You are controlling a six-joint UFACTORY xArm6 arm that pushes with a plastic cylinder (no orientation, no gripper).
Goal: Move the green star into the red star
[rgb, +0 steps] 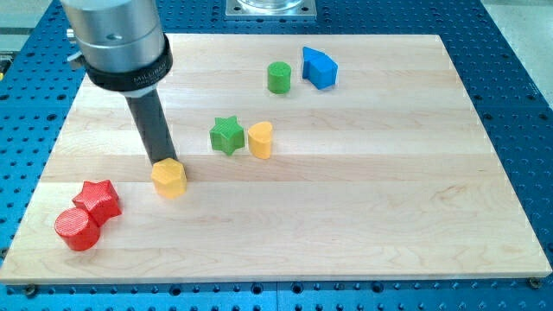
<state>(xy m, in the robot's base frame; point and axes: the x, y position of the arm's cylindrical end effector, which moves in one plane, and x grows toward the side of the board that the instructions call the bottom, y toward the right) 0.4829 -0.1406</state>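
Green star (226,136) right of my tip (162,161)

A pale wooden board (363,199) with fine horizontal grain fills most of the view, its edges running inward toward the view's top. It lies on a blue bench (518,95) dotted with a regular grid of small holes, which shows as a border on every side. At the view's top centre a grey metal plate (270,8) sits just beyond the board's far edge. The light is even and bright, with only soft, short shadows on the wood. No walls, floor or windows show.
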